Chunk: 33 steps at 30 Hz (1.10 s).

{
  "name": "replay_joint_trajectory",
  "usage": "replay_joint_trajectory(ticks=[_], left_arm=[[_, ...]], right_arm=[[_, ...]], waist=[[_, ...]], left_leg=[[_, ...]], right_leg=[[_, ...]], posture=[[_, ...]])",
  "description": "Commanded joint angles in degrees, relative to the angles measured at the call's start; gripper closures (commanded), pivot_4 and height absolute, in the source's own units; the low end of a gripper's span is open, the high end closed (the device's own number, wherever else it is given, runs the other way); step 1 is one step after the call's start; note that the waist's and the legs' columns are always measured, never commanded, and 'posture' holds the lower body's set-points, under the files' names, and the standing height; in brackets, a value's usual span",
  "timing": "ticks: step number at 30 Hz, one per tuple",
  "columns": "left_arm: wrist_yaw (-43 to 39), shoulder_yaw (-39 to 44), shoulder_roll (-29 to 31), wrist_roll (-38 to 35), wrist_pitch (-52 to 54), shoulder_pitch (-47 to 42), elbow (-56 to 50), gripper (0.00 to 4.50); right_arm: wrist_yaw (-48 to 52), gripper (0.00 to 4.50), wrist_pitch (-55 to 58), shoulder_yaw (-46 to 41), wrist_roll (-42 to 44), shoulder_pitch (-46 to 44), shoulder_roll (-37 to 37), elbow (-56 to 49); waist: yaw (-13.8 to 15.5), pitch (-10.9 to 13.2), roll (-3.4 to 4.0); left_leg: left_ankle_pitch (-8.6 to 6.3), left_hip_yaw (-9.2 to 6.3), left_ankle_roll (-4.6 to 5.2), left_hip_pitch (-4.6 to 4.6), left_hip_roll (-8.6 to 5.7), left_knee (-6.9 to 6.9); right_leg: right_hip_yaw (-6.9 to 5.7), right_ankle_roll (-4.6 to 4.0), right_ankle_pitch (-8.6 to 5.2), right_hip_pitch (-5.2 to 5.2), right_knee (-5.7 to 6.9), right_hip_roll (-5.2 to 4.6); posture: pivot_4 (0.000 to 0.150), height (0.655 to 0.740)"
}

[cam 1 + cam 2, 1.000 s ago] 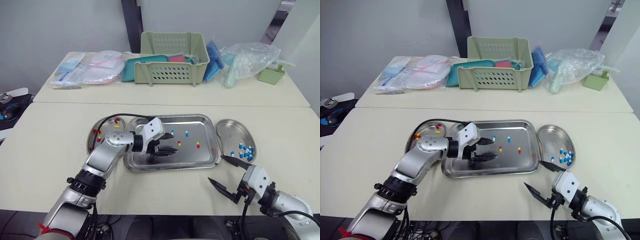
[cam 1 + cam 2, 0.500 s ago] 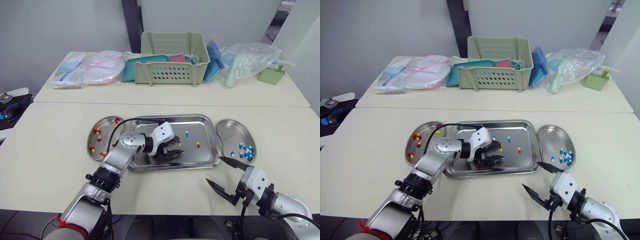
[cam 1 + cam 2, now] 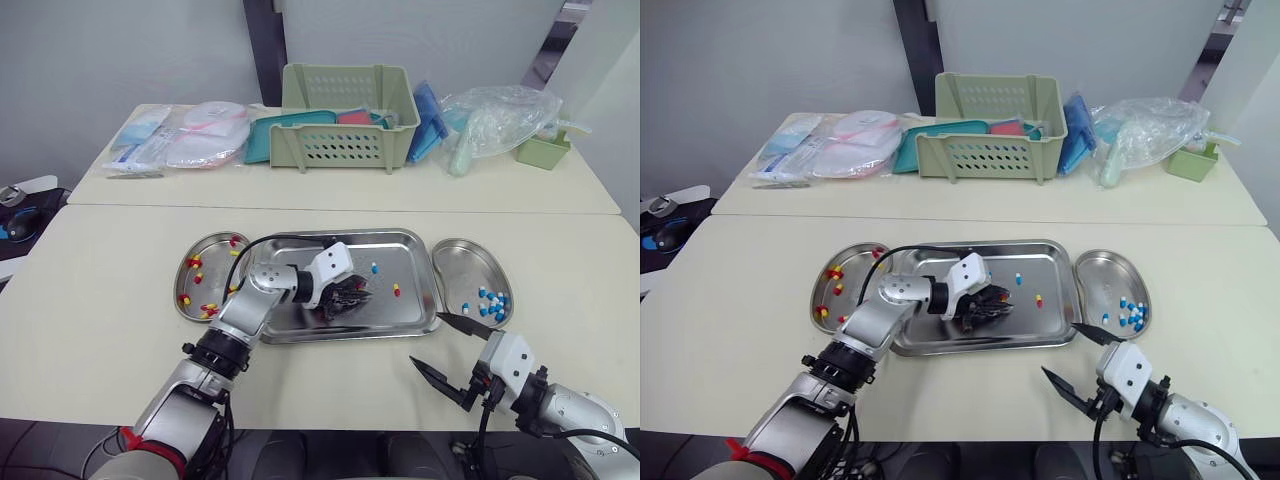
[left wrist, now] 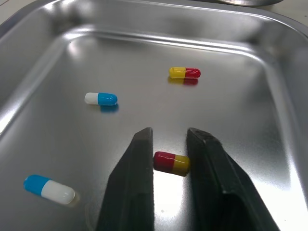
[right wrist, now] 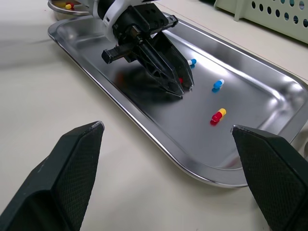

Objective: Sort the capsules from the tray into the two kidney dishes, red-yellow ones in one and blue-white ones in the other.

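The steel tray (image 3: 400,240) lies mid-table, between the two kidney dishes. My left gripper (image 3: 362,293) reaches low into it. In the left wrist view its fingers (image 4: 139,159) press on both ends of a red-yellow capsule (image 4: 172,162) that still lies on the tray floor. Another red-yellow capsule (image 4: 185,72) and two blue-white ones (image 4: 101,98) (image 4: 49,188) lie loose nearby. The left kidney dish (image 3: 186,290) holds red-yellow capsules, and the right kidney dish (image 3: 455,265) holds blue-white capsules (image 3: 488,300). My right gripper (image 3: 427,340) hovers open near the table's front edge, right of the tray.
A green slotted basket (image 3: 348,118) stands on the far table. Wrapped packages (image 3: 180,140) lie to its left, and a clear plastic bag (image 3: 500,120) and a small green box (image 3: 542,150) to its right. Bare tabletop runs along the front.
My left gripper slid to the right across the tray and its fingers narrowed onto a red-yellow capsule. The right gripper has barely shifted.
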Motion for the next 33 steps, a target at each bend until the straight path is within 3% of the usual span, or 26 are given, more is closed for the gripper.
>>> replay_joint_trajectory(ticks=[1, 7, 14, 21, 26, 33], left_arm=[[-0.5, -0.1, -0.1, 0.4, 0.4, 0.2, -0.1, 4.15], [-1.0, 1.7, -0.2, -2.0, 1.7, 0.1, -5.3, 4.15], [0.8, 6.4, 3.5, -5.9, 9.9, 2.1, -21.1, 4.15], [7.6, 22.9, 12.2, -14.6, 24.5, 12.5, -40.4, 4.15], [15.5, 36.9, 15.0, -17.0, 30.6, 19.5, -43.5, 4.15], [21.3, 45.0, 16.3, -16.5, 29.5, 28.2, -43.9, 4.15]], right_arm=[[-0.3, 0.0, 0.2, -0.9, 0.4, 0.2, -0.3, -2.4], [-0.2, 0.0, 0.6, -0.8, 0.3, -0.5, -0.3, -2.5], [1.2, 0.0, 0.4, 0.6, -0.3, -3.2, -1.0, -1.2], [4.6, 0.0, 0.9, 2.4, 1.5, -7.6, -2.2, 0.2], [8.7, 0.0, 1.0, 4.5, 3.2, -10.9, -3.1, 1.6], [12.2, 0.0, 2.0, 8.0, 5.0, -17.5, -2.0, 3.8]], waist=[[0.0, 0.0, 0.0], [0.0, 0.0, 0.0], [-0.1, 0.0, 0.01], [-0.4, 0.0, 0.04], [0.0, 0.0, 0.01], [0.1, 0.0, 0.0]], left_leg=[[0.0, 0.0, 0.0, 0.0, 0.0, 0.0], [0.0, 0.0, 0.0, -0.01, 0.0, 0.0], [0.01, -0.01, -0.01, -0.01, 0.01, -0.01], [0.0, -0.05, 0.0, 0.0, 0.05, -0.04], [0.0, -0.05, 0.0, 0.0, 0.04, -0.01], [0.0, -0.08, 0.0, 0.0, 0.04, -0.02]], right_leg=[[0.0, 0.0, 0.0, 0.0, 0.0, 0.0], [0.0, 0.0, 0.0, 0.0, 0.0, 0.0], [0.01, 0.0, 0.0, -0.02, 0.01, 0.0], [0.0, 0.0, 0.0, -0.03, 0.01, 0.01], [-0.02, 0.0, 0.0, -0.01, -0.01, -0.01], [-0.04, 0.0, 0.0, -0.02, -0.01, -0.01]], posture=[[0.15, 0.74], [0.15, 0.74], [0.15, 0.74], [0.15, 0.74], [0.15, 0.74], [0.15, 0.74]])
